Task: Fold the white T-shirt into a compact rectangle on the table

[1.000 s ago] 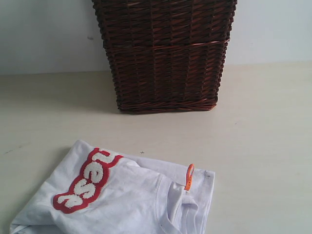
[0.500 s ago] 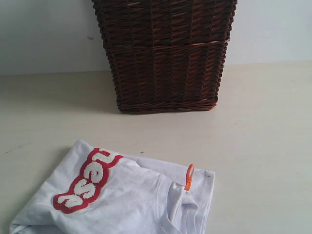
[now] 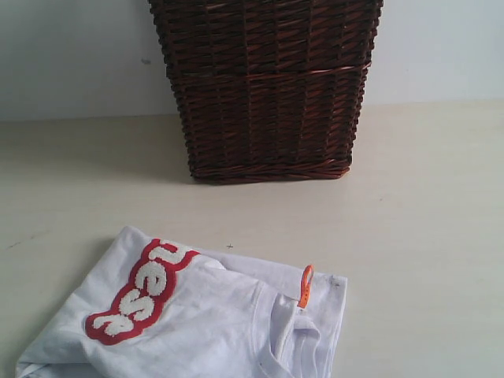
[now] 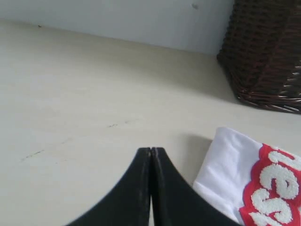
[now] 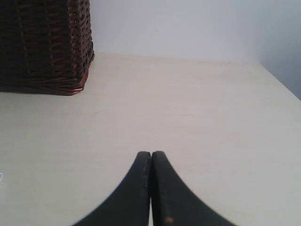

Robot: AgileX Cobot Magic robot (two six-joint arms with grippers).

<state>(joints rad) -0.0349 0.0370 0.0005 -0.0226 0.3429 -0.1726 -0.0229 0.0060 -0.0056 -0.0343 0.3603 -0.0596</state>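
The white T-shirt (image 3: 205, 323) lies folded on the table (image 3: 425, 236) at the front left of the exterior view. Its red band of white letters faces up and a small orange tag stands at the collar. Neither gripper shows in that view. In the left wrist view my left gripper (image 4: 151, 149) is shut with nothing in it, above bare table, with a corner of the T-shirt (image 4: 230, 160) lying just beside it. The right wrist view shows my right gripper (image 5: 151, 153) shut and empty over bare table (image 5: 211, 122), away from the shirt.
A tall dark brown wicker basket (image 3: 268, 87) stands at the back middle of the table against a pale wall. It also shows in the left wrist view as the basket (image 4: 268, 52) and in the right wrist view as the basket (image 5: 44, 44).
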